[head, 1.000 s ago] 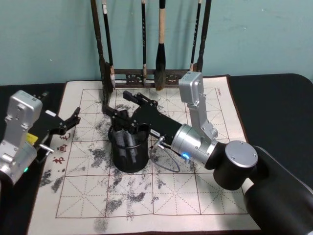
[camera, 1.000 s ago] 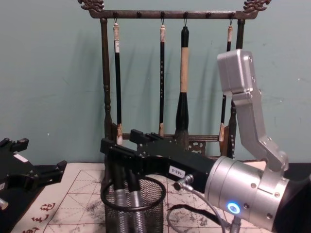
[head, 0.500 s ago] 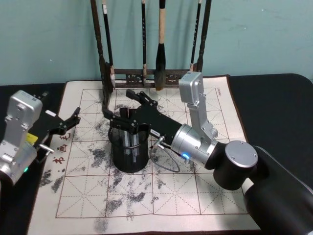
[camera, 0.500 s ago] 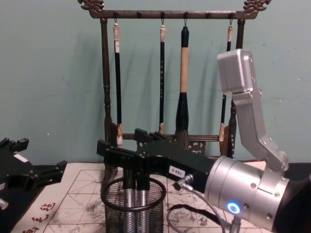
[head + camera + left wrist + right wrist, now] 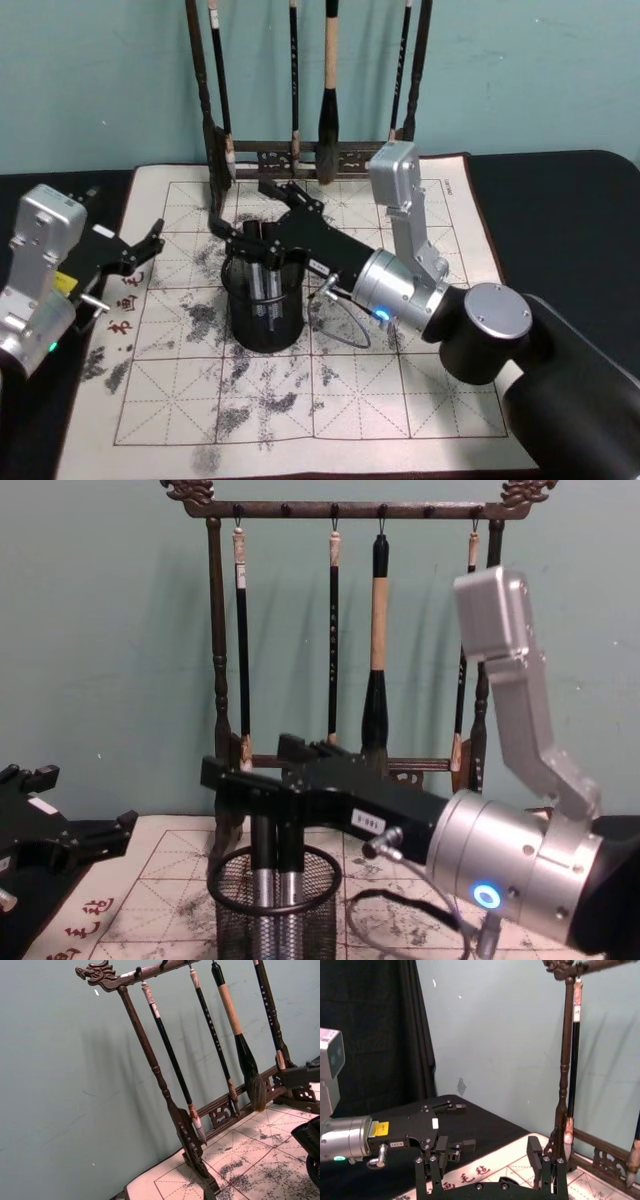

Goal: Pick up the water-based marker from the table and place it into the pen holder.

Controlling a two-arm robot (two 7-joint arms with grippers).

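Right gripper [image 5: 262,232] reaches forward over the table's middle, fingers spread | Left gripper [image 5: 140,250] parked at left edge, fingers apart

a calligraphy practice set-up, staged as a robot test bench; a carved dark wooden brush rack [image 5: 345,630] with hanging brushes [image 5: 378,650] stands against a plain teal wall [image 5: 65,1085]; a gridded, ink-smudged felt mat [image 5: 400,390] with red characters covers a black table [image 5: 560,220]; a black curtain [image 5: 370,1035] hangs at one side
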